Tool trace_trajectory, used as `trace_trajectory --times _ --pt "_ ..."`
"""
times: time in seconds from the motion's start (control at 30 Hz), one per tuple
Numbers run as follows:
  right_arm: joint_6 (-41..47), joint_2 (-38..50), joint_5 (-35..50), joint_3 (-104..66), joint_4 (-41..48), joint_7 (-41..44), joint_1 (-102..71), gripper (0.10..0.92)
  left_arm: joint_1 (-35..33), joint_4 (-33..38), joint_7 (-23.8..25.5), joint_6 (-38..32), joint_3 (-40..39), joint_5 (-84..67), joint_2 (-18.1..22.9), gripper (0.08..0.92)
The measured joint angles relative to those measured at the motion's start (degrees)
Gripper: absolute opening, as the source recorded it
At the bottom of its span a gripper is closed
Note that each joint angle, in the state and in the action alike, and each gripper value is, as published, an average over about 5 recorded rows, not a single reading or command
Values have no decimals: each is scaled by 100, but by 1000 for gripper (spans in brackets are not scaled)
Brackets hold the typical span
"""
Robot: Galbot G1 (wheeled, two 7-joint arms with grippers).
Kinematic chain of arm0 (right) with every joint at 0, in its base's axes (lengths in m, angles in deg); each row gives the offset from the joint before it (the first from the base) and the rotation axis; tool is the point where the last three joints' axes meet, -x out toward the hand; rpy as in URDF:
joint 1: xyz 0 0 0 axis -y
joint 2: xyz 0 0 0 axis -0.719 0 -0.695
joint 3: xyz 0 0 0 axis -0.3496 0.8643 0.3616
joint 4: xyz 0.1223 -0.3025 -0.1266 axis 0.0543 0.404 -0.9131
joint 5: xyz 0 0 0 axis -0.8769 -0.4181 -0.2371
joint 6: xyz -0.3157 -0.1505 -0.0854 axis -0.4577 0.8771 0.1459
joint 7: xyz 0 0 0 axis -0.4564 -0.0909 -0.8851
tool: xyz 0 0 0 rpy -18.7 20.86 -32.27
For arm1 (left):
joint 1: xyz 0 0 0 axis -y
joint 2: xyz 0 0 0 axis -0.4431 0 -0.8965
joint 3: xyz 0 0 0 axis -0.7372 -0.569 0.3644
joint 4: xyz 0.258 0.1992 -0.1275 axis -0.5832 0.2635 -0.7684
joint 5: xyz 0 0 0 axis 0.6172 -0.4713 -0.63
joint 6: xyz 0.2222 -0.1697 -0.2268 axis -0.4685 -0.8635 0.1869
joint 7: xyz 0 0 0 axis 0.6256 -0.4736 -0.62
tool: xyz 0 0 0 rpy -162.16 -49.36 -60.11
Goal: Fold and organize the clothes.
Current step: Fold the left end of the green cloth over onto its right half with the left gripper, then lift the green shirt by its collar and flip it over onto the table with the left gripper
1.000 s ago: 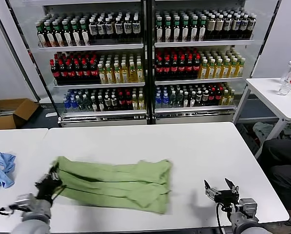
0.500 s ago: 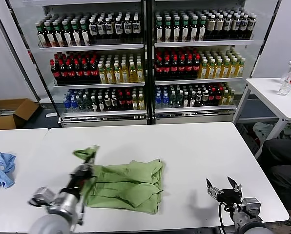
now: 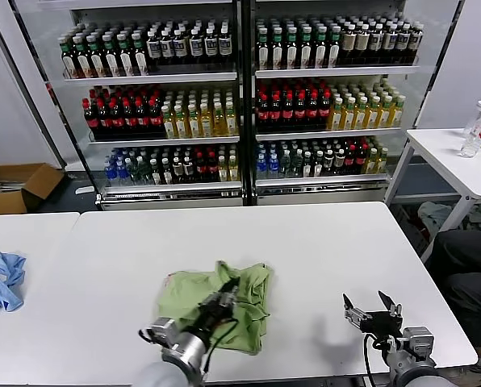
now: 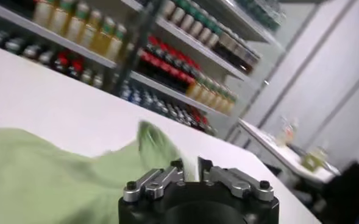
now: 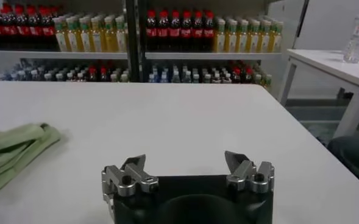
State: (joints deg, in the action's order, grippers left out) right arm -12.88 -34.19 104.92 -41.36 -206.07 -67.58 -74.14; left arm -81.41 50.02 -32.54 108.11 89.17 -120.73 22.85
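Left claw [image 3: 222, 300] sits over the folded light green polo shirt [image 3: 244, 306] mid-worktop [image 3: 321, 242], fingers nearly together; whether cloth is pinched I cannot tell. Right claw [image 3: 370, 310], spread wide and empty, waits well apart to the shirt's right.

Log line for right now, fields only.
left gripper: over folded green shirt, grip unclear | right gripper: open, idle above table | blue cloth: untouched, far left

shirt [image 3: 224, 300] lies mid-table [image 3: 321, 242]; cloth [image 3: 0, 278] far left, cooler [image 3: 240, 97] behind.
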Motion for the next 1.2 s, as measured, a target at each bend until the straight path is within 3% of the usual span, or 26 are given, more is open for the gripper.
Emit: trace_trajectory --times 0.3,0.67,1.03,1.2 --pt "9 -41 -4 8 45 0 47 823 -157 145 53 -116 -228 582 23 518" --pt "8 -43 -4 52 110 4 149 823 -400 -24 -388 -400 1002 810 -289 805" --pt "8 -28 19 -9 83 2 129 823 -650 -276 -395 -155 1543 392 -403 819" --pt "8 -39 18 -33 43 0 95 823 -628 -415 -333 -29 1568 149 -370 735"
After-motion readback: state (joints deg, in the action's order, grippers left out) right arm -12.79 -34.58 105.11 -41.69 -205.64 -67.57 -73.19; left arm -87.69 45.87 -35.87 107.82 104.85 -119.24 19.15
